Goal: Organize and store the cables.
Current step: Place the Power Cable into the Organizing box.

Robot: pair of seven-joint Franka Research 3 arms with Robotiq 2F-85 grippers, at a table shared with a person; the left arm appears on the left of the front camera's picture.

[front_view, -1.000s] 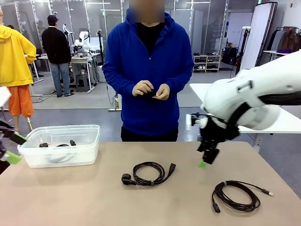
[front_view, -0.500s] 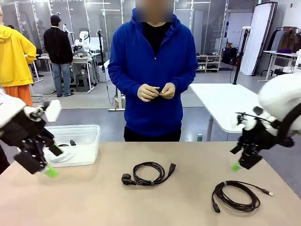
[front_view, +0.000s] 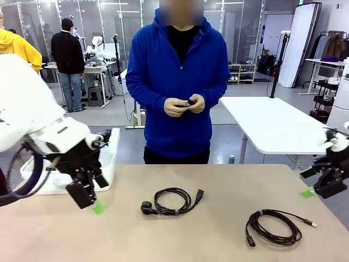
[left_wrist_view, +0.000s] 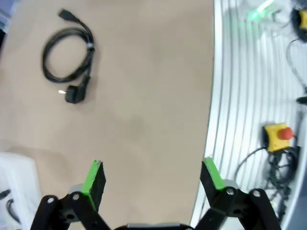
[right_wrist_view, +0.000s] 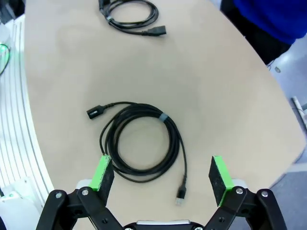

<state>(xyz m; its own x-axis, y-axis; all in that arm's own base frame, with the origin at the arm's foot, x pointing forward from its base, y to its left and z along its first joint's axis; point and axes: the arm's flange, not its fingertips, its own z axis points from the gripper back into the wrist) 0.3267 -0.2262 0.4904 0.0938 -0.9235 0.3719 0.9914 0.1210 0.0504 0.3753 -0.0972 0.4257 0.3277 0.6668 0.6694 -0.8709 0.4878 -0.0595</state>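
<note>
My left gripper (front_view: 96, 194) has swung in from the left edge. It now hangs over the table (front_view: 218, 180) in front of the clear bin (front_view: 112, 157), which it half hides, where a second ago the bin was in full view. Its jaws are spread wide, nothing in them. My right gripper (front_view: 307, 183) has pulled back from mid-frame to the far right edge, jaws apart and empty too.

Neither coil has moved. The power-plug cable (front_view: 175, 211) sits centre frame. The USB cable (front_view: 260, 213) lies at lower right.

On the left wrist view, the gripper (left_wrist_view: 152, 172) points at bare table, with the plug cable (left_wrist_view: 89, 45) in the upper left. On the right wrist view, the gripper (right_wrist_view: 160, 172) looks at a slant down on the USB coil (right_wrist_view: 163, 116).
</note>
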